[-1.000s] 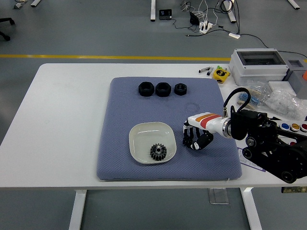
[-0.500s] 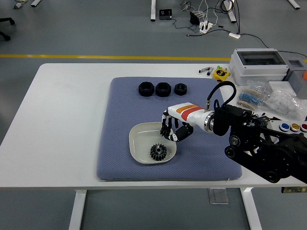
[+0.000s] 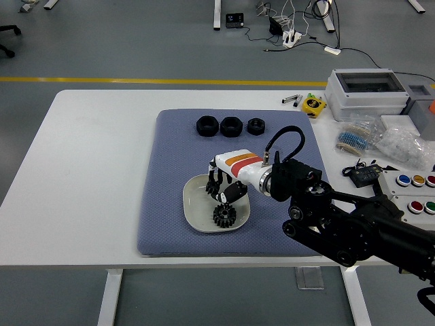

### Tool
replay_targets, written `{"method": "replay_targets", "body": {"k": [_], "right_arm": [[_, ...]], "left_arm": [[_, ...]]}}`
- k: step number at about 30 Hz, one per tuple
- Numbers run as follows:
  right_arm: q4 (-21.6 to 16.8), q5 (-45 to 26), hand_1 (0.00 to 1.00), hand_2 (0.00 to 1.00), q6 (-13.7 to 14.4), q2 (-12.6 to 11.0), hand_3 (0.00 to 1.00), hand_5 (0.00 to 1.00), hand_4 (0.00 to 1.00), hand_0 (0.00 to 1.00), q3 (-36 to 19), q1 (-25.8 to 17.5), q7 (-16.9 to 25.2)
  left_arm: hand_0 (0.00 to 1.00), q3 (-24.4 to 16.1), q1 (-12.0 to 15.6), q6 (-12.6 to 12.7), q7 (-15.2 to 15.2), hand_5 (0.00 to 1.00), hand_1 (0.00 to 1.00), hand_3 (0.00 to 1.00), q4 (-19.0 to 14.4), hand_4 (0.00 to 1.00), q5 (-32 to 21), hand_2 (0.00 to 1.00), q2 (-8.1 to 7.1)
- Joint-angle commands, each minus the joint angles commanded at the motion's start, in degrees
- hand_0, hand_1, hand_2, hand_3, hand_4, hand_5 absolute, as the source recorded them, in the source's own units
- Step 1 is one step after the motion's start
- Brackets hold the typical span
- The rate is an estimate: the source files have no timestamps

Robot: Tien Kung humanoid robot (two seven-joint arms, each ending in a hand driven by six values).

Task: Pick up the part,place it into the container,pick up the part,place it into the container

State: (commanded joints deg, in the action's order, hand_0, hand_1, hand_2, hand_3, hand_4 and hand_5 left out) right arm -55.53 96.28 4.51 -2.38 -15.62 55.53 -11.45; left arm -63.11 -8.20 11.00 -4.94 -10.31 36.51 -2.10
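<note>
My right hand (image 3: 221, 191) hangs over the white bowl (image 3: 197, 204) on the blue mat (image 3: 170, 176). Its fingers are curled around what looks like a small black part, which is hard to tell apart from the black fingers. A black gear (image 3: 223, 216) lies in the bowl's near right part, just below the hand. Three black nuts (image 3: 230, 126) sit in a row at the back of the mat. My left arm is out of view.
A grey lidded box (image 3: 368, 88), a yellow tape measure (image 3: 313, 105), bags of small parts (image 3: 401, 142) and a button panel (image 3: 411, 190) crowd the table's right side. My right arm (image 3: 340, 224) stretches across the mat's near right corner.
My right hand has travelled left from the mat's right side to above the bowl, fingers still curled. The gear and the nuts have not moved.
</note>
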Motion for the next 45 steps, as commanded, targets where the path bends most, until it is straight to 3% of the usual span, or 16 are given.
{"method": "replay_targets", "body": {"k": [1, 2, 7, 8, 16, 23, 27, 31, 32, 35, 37, 38, 43, 45], "right_arm": [[0.2, 0.0, 0.492, 0.558, -0.1, 0.2, 0.591, 0.254, 0.831, 0.424, 0.1, 0.0, 0.0], [0.3, -0.2, 0.56, 0.67, 0.0, 0.4, 0.821, 0.331, 0.978, 0.449, 0.1, 0.0, 0.0], [1.0, -1.7, 0.56, 0.67, 1.6, 0.7, 0.821, 0.331, 0.978, 0.449, 0.0, -0.5, 0.7], [1.1, -1.7, 0.575, 0.694, 1.8, 0.7, 0.919, 0.368, 0.998, 0.452, 0.0, -0.5, 0.8], [0.4, -2.3, 0.573, 0.697, 4.5, -0.1, 0.92, 0.383, 0.998, 0.442, -1.7, -0.7, 2.3], [-0.6, -6.4, 0.557, 0.682, 10.3, -2.6, 0.904, 0.386, 0.998, 0.408, -7.9, -1.6, 4.4], [-0.9, -14.3, 0.559, 0.681, 12.1, -5.0, 0.853, 0.381, 0.986, 0.422, -11.5, -2.9, 6.7], [-0.8, -24.0, 0.559, 0.681, 10.3, -6.7, 0.853, 0.381, 0.986, 0.422, -14.2, -4.5, 10.4], [-1.0, -26.6, 0.594, 0.703, 9.9, -7.2, 0.843, 0.547, 0.927, 0.478, -15.2, -5.1, 11.7], [-2.5, -33.5, 0.594, 0.703, 8.8, -8.7, 0.843, 0.547, 0.927, 0.478, -17.6, -6.7, 14.6], [-4.5, -38.2, 0.594, 0.703, 7.6, -10.1, 0.843, 0.547, 0.927, 0.478, -20.0, -8.4, 17.2], [-5.6, -40.8, 0.689, 0.769, 7.1, -10.7, 0.848, 0.627, 0.975, 0.636, -21.2, -9.2, 18.1], [-11.6, -52.7, 0.689, 0.769, 6.7, -14.0, 0.848, 0.627, 0.975, 0.636, -26.9, -13.9, 22.3], [-13.9, -57.6, 0.724, 0.794, 6.7, -15.3, 0.872, 0.65, 0.998, 0.689, -28.9, -16.0, 23.8]], "left_arm": [[0.711, -0.1, 0.0, 0.0, 0.0, 0.698, 0.606, 0.566, 0.0, 0.619, 0.2, 0.641, 0.0], [0.711, -0.2, 0.0, 0.0, -0.1, 0.698, 0.606, 0.567, 0.0, 0.619, 0.2, 0.641, 0.0], [0.711, -0.3, 0.0, 0.0, -0.1, 0.698, 0.606, 0.567, 0.0, 0.619, 0.4, 0.641, -0.04], [0.711, -0.3, 0.0, 0.1, -0.1, 0.697, 0.606, 0.567, 0.0, 0.62, 0.4, 0.641, -0.03], [0.711, -0.4, 0.0, 0.1, -0.1, 0.697, 0.607, 0.567, 0.0, 0.62, 0.6, 0.642, 0.04], [0.711, -0.6, 0.0, 0.1, 0.0, 0.698, 0.607, 0.567, 0.0, 0.621, 0.5, 0.641, 0.06], [0.711, -0.3, 0.0, 0.2, 0.1, 0.698, 0.608, 0.567, 0.0, 0.621, 0.1, 0.641, 0.1], [0.711, -0.4, 0.1, 0.2, 0.0, 0.698, 0.608, 0.567, 0.0, 0.621, 0.5, 0.641, 0.2], [0.711, -0.4, 0.1, 0.2, -0.1, 0.698, 0.613, 0.568, 0.0, 0.619, 0.6, 0.642, 0.23], [0.711, -0.1, 0.2, 0.2, 0.0, 0.698, 0.613, 0.568, 0.0, 0.619, 0.1, 0.642, 0.28], [0.711, 0.3, 0.3, 0.2, 0.2, 0.698, 0.613, 0.568, 0.0, 0.619, -0.5, 0.642, 0.32], [0.711, 0.4, 0.4, 0.2, 0.3, 0.698, 0.623, 0.566, 0.0, 0.619, -0.7, 0.644, 0.36], [0.711, 0.6, 0.5, 0.2, 0.5, 0.698, 0.623, 0.566, 0.0, 0.619, -0.9, 0.644, 0.38], [0.711, 0.5, 0.6, 0.2, 0.5, 0.698, 0.629, 0.567, 0.0, 0.619, -0.8, 0.644, 0.43]]}}
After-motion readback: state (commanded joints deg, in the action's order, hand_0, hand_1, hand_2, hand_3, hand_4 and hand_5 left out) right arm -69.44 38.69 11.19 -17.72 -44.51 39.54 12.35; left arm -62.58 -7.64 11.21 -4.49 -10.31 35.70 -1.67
